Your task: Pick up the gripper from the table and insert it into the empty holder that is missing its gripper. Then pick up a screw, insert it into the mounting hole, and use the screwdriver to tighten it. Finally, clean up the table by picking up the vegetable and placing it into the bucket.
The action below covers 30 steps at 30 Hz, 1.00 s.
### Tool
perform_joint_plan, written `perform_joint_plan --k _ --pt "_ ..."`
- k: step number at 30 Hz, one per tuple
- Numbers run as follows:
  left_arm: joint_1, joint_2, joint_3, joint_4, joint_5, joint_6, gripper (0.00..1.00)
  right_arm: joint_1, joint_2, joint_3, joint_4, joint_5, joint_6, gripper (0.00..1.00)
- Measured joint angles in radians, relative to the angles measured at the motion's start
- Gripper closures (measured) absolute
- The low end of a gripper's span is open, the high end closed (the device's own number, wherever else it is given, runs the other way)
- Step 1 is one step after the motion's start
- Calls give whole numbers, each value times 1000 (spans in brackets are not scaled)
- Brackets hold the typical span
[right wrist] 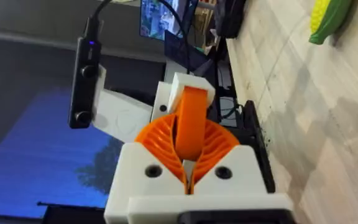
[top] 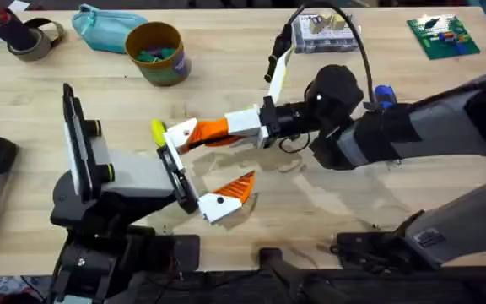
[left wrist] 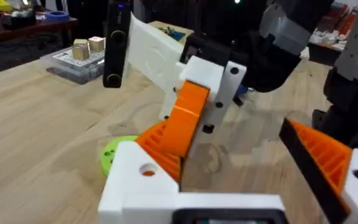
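In the overhead view, the gripper (top: 212, 129) is an orange ribbed wedge lying level above mid-table. The right gripper (top: 230, 127) pinches it from the right. Its orange end meets the holder (top: 172, 150) on the left gripper (top: 199, 173), whose two brackets stand spread apart. Whether it is seated cannot be told. A yellow vegetable (top: 157, 129) lies just beside the holder, and the bucket (top: 163, 72) stands well behind.

The left wrist view has the gripper (left wrist: 191, 109) slanting down toward the holder (left wrist: 132, 180), a white block with a dark hole. The joint is hidden behind that block.

In the right wrist view, the orange pads (right wrist: 219, 140) press on the gripper (right wrist: 191, 121), covering its lower part.
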Motion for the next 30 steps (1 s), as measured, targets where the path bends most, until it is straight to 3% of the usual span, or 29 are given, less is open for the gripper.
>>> perform_joint_plan --k 21,22,26,27,30 --pt "0 0 0 0 -1 0 14 1 0 0 1 2 -1 991" --pt "0 0 0 0 -1 0 14 1 0 0 0 2 0 939" --pt "0 0 0 0 8 0 14 1 0 0 -4 29 -7 333" --pt "0 0 0 0 11 0 14 1 0 0 -14 42 -10 10" --pt "0 0 0 0 11 0 14 1 0 0 -15 47 -11 7"
